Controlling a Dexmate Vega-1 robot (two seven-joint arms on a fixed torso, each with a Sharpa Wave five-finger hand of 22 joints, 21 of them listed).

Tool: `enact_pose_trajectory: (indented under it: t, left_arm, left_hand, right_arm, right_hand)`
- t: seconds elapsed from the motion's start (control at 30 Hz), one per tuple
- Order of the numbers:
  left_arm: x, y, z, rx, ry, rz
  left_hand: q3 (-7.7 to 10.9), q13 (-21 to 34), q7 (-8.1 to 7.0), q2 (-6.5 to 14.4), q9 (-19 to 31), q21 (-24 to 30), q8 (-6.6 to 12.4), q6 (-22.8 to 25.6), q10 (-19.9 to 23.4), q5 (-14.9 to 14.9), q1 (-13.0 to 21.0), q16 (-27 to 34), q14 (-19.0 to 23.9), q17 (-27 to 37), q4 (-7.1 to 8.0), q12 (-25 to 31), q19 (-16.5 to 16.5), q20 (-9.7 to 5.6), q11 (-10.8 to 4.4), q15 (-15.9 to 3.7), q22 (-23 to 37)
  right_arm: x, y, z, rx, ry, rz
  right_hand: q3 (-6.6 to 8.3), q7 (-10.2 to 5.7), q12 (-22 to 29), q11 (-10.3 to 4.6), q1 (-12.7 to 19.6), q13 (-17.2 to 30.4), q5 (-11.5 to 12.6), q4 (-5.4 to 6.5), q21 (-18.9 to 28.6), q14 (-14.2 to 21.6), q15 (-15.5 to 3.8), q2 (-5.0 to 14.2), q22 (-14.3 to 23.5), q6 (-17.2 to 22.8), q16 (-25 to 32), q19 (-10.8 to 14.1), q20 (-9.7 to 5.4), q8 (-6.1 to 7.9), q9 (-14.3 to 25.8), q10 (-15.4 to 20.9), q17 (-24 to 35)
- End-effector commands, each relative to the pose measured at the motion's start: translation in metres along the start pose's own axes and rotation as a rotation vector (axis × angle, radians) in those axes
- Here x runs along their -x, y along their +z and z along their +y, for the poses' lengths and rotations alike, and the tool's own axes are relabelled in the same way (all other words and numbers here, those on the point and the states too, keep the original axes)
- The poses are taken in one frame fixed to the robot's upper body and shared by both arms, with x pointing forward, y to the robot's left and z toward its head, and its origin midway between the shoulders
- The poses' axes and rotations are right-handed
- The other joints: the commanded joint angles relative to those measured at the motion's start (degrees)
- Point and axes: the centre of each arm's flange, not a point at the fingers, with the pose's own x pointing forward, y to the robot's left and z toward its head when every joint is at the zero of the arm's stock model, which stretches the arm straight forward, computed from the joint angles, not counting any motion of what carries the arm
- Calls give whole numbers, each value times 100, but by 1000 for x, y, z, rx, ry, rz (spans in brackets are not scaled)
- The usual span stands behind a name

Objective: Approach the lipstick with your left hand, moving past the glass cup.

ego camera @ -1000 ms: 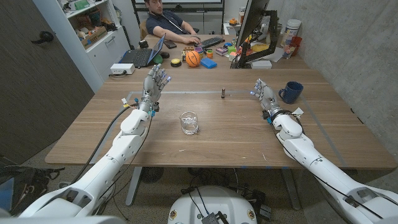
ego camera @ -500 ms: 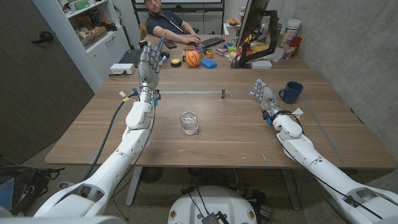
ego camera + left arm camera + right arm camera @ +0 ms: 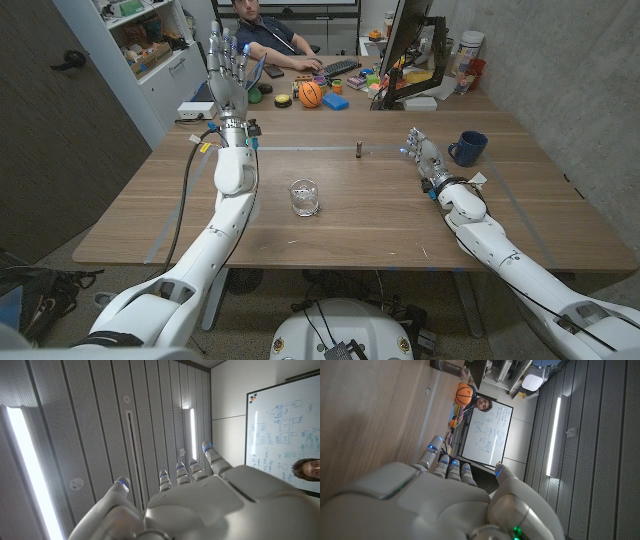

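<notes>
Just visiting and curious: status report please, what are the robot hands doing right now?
Left robot hand raised, open, empty. Right robot hand open by the blue mug. Lipstick upright, untouched. Glass cup stands between arm and lipstick.

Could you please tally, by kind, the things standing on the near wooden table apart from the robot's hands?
Glass cup: 1
Lipstick: 1
Dark blue mug: 1
Total: 3

the left arm rises along the left of the head view, its left hand [image 3: 229,68] raised high at upper left, empty, fingers spread and pointing up. the right arm reaches in from lower right, its right hand [image 3: 420,150] empty, fingers extended.
</notes>
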Motion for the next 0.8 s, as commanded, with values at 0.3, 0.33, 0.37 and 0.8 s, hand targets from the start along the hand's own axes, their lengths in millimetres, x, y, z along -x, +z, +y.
enact_pose_trajectory:
  t: [0.3, 0.33, 0.37, 0.8]
  left_arm:
    - [-28, 51, -61, -60, -93, -435]
    - [-29, 52, -64, -64, -101, -446]
    - [-31, 53, -67, -74, -111, -456]
    - [-43, 55, -103, -186, -223, -518]
  left_hand:
    - [53, 33, -57, -23, 16, -88, 29, -43, -100, 38, 135, 7, -118, 19, -122, -12, -108, 92, -95, -55, 12]
    - [53, 33, -57, -23, 16, -89, 29, -44, -99, 38, 137, 6, -122, 20, -124, -11, -107, 95, -97, -55, 12]
    - [55, 34, -57, -22, 17, -95, 30, -48, -102, 39, 146, 5, -131, 20, -131, -9, -108, 111, -100, -56, 11]
    - [55, 36, -58, -28, 24, -151, 32, -79, -125, 43, 193, 8, -164, 23, -179, 0, -138, 178, -90, -26, 8]
  right_arm:
    - [-2, 2, 15, 23, 29, 28]
    - [-2, 2, 16, 27, 31, 32]
    - [-2, 2, 17, 28, 31, 34]
    - [-4, 3, 23, 21, 30, 44]
  right_hand:
    - [-26, 52, -43, 78, 39, 10, 38, 22, -36, -586, -1, 22, 11, 69, -20, -815, 23, 24, 12, -5, 11]
    - [-28, 53, -45, 78, 37, 10, 38, 24, -40, -585, 1, 20, 11, 70, -22, -815, 18, 24, 12, -3, 11]
    - [-29, 54, -47, 80, 37, 10, 38, 25, -42, -583, 5, 19, 11, 72, -23, -813, 21, 24, 12, 0, 10]
    - [-45, 53, -72, 60, 19, 9, 41, 43, -79, -568, 10, 3, 11, 87, -44, -801, 30, 22, 12, 24, 10]
